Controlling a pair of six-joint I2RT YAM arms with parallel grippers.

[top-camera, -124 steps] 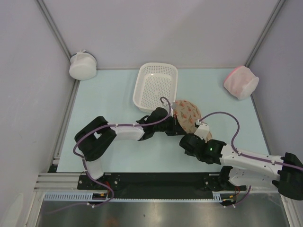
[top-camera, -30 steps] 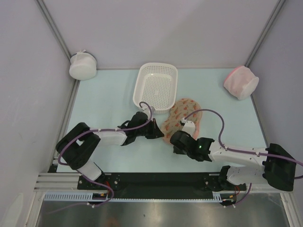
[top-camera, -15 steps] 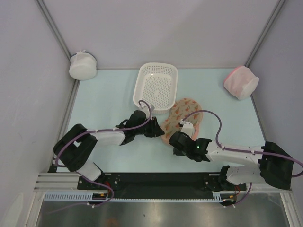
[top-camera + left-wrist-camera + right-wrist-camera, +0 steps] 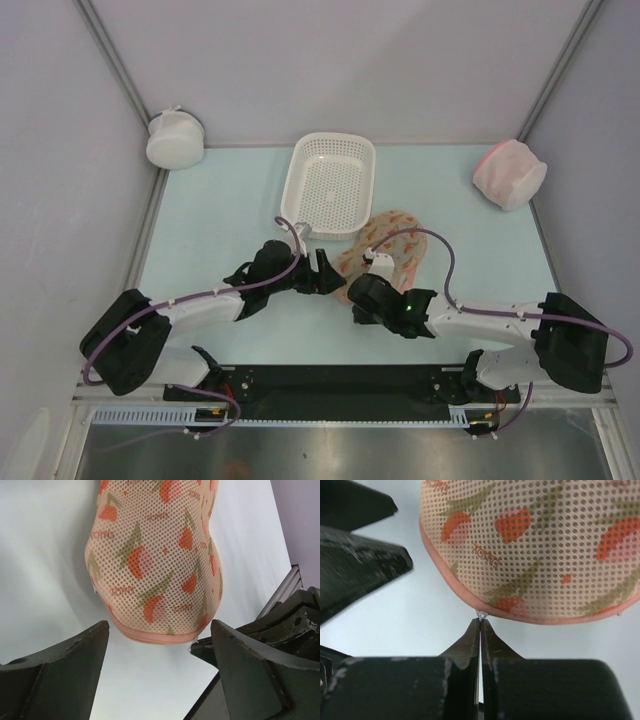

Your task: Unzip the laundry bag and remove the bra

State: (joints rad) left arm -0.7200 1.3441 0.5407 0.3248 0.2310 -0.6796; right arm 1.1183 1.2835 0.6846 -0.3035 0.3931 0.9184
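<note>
White mesh pouch [image 4: 175,140] at far left corner. Left hand [image 4: 159,630], fingers apart, faces near end of laundry bag [image 4: 392,240]. Bag lies flat mid-surface, beside basket [image 4: 292,190]; contents hidden. Right hand [image 4: 480,624] pinched together on zip pull [image 4: 481,614]. Pink-and-white pouch [image 4: 508,172] at far right corner.

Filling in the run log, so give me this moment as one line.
step: unzip | right gripper: jaws shut on zipper pull | left gripper: jaws open, facing laundry bag | bra: not visible
</note>
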